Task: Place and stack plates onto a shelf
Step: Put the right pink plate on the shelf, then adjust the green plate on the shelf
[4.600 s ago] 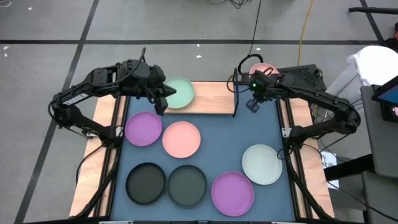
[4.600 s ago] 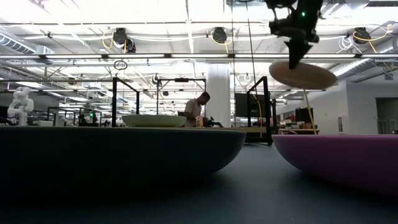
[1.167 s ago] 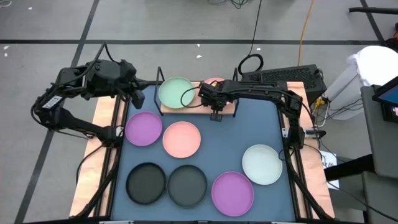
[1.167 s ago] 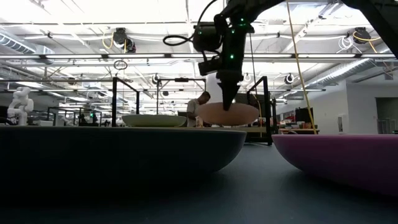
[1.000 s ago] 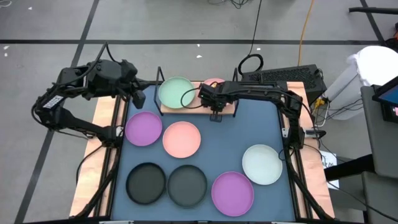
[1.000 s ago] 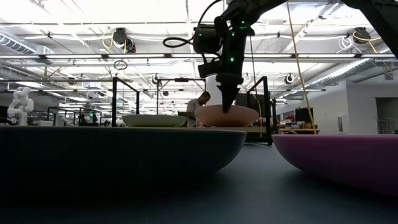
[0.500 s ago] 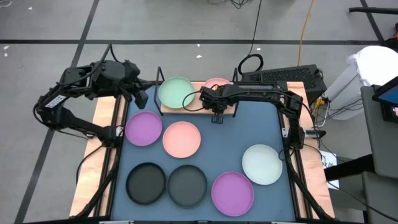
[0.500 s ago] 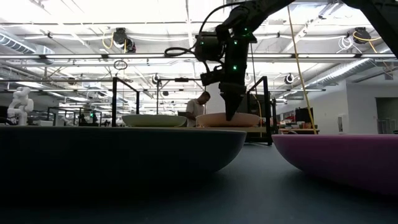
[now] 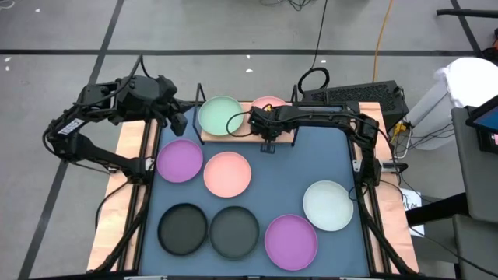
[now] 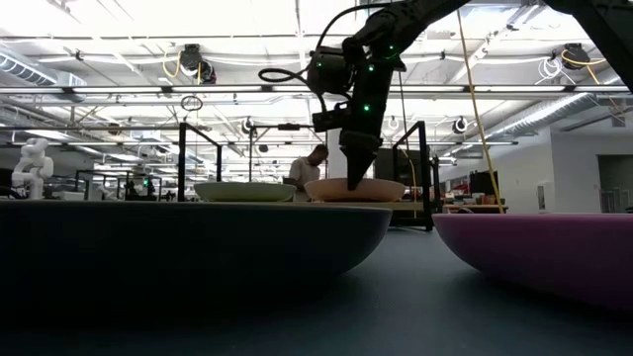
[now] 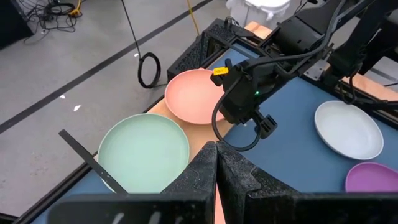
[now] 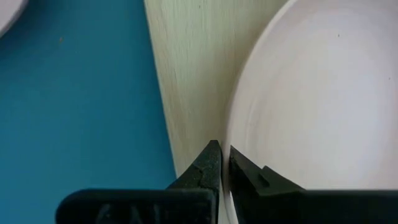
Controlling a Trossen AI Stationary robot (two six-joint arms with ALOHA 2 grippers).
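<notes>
Grey floor with taped lines is surrounding the table; a dark blue mat (image 9: 257, 187) is covering most of the tabletop, and I am taking it as reference.

Shelf (image 9: 245, 132): the wooden board with black wire posts is lying along the mat's far edge. Mint green plate (image 9: 221, 115) is sitting on the board's left half; a pink plate (image 9: 272, 104) is lying on the right half, just beside it, not overlapping.

Right gripper (image 9: 268, 140): reaching over the mat's far edge, pointing down at the near rim of that pink plate. Fingers (image 12: 211, 163) are pinching the rim between them, nearly together, one finger inside the plate and one outside over the wood.

Left gripper (image 9: 179, 123): hanging off the mat's far left corner, beside the shelf, fingers pressed together, holding nothing.

On the mat: purple plate (image 9: 180, 161) at the left, second pink plate (image 9: 227, 173) just beside it; two dark grey plates (image 9: 183, 229) side by side at the near left; another purple plate (image 9: 291, 241) at the near edge; whitish plate (image 9: 327, 205) toward the right.

A person (image 10: 309, 174) is standing in the room well beyond the mat.
</notes>
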